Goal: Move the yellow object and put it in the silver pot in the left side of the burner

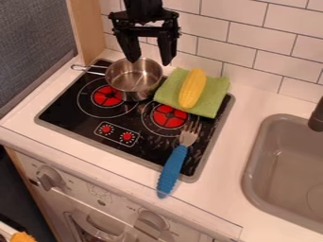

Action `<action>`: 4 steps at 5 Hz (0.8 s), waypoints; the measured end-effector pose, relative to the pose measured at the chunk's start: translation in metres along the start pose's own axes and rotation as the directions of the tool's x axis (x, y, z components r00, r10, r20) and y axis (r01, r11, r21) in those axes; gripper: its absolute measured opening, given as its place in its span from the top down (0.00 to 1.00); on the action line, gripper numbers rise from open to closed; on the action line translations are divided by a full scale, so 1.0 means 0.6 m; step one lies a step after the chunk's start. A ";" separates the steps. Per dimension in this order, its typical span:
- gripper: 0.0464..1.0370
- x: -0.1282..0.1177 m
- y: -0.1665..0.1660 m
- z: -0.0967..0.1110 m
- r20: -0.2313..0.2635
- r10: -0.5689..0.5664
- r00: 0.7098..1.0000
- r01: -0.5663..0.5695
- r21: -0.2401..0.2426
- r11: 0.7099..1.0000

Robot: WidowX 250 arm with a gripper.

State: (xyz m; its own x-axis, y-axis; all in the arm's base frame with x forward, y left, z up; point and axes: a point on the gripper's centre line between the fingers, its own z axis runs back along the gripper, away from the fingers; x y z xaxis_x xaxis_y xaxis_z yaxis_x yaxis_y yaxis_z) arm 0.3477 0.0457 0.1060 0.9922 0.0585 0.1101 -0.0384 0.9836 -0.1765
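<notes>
- One silver pot [131, 84], upright at the back left of the black stovetop [80, 120], handle pointing left. Open at the top and ready to receive the corn.
- Black gripper [150, 63], hanging near the pot's back rim, with fingers spread apart and nothing held between.
- Blue-handled fork [172, 170], lying at the stovetop's front right, tines toward the corn.
- Yellow corn cob [191, 90], on its side on the folded cloth, slanting from back to front. Probably a light, stiff toy, hardly fragile, but rounded and perhaps slick enough to roll or twist. Best gripped at mid-length, across the narrow width, one finger on each long side, with moderate pressure; too near an end, likely to tip or swivel.
- Green cloth [216, 97], soft-looking, under the corn. Easily pinched along with it if gripped too low.
</notes>
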 end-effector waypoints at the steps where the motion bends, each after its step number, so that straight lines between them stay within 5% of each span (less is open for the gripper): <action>1: 0.04 -0.002 0.003 -0.025 -0.038 0.016 0.999 -0.016 -0.005 1.000; 4: 0.04 0.057 -0.073 -0.129 -0.065 0.006 0.998 -0.003 0.055 0.999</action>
State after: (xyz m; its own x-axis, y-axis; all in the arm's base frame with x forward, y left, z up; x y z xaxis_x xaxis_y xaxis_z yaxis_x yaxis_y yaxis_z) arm 0.3923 -0.0085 0.0416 0.9975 0.0534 0.0454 -0.0475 0.9913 -0.1231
